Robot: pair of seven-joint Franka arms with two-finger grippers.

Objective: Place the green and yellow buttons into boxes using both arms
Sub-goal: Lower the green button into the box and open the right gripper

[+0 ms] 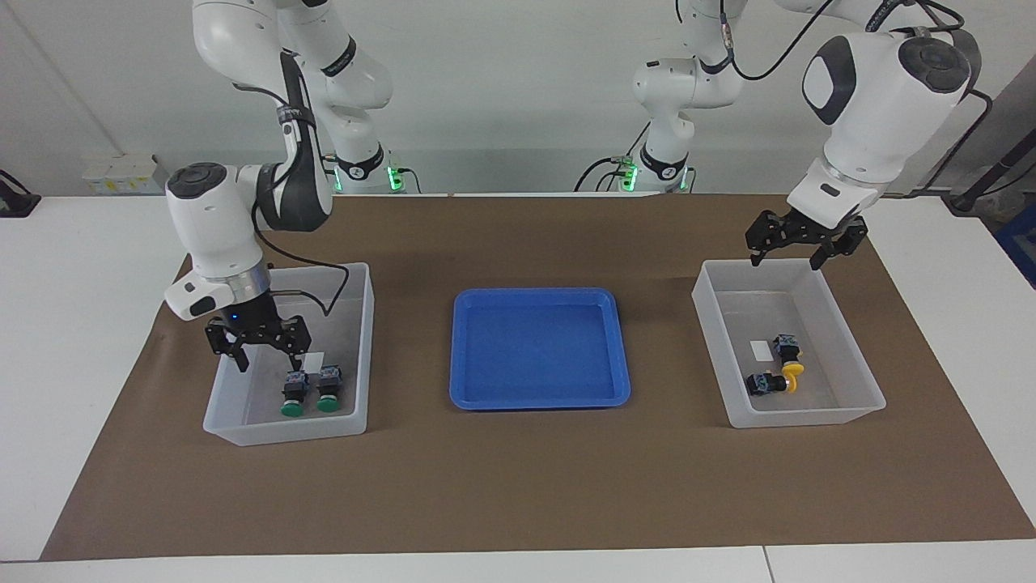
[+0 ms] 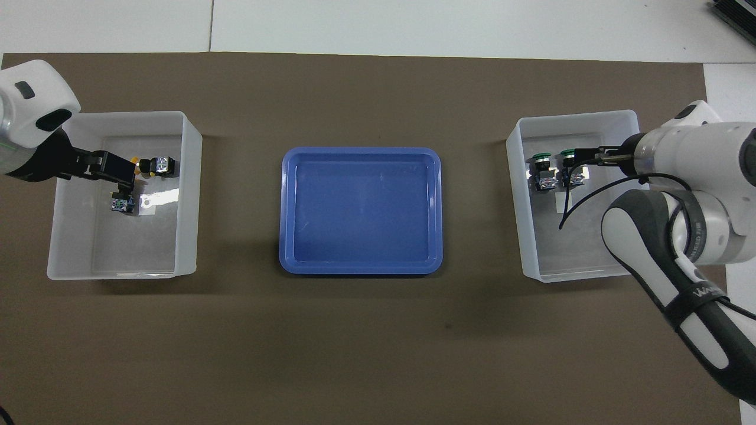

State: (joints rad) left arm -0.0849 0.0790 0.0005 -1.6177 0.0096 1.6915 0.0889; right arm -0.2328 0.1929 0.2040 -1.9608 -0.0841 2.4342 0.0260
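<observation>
Facing view: right gripper (image 1: 257, 351) raised over the box (image 1: 356, 324) at the right arm's end of the worktop, jaws apart and empty; two green buttons (image 1: 310, 390) directly below, side by side, apart from the jaws, caps turned away from the robots. Left gripper (image 1: 797, 244) high over the other box (image 1: 850, 344), jaws apart, empty; two yellow buttons (image 1: 779, 370) on that box's floor, well apart from the jaws, both lying on their sides. Blue tray (image 1: 538, 295) between the boxes. All four buttons apparently placed; retreat likely next.

Overhead view: left gripper (image 2: 109, 171) covering part of the yellow buttons (image 2: 158, 166), one cap mostly hidden. Right gripper (image 2: 587, 156) overlapping the green buttons (image 2: 556, 168). Both arms cut off at the edges.
</observation>
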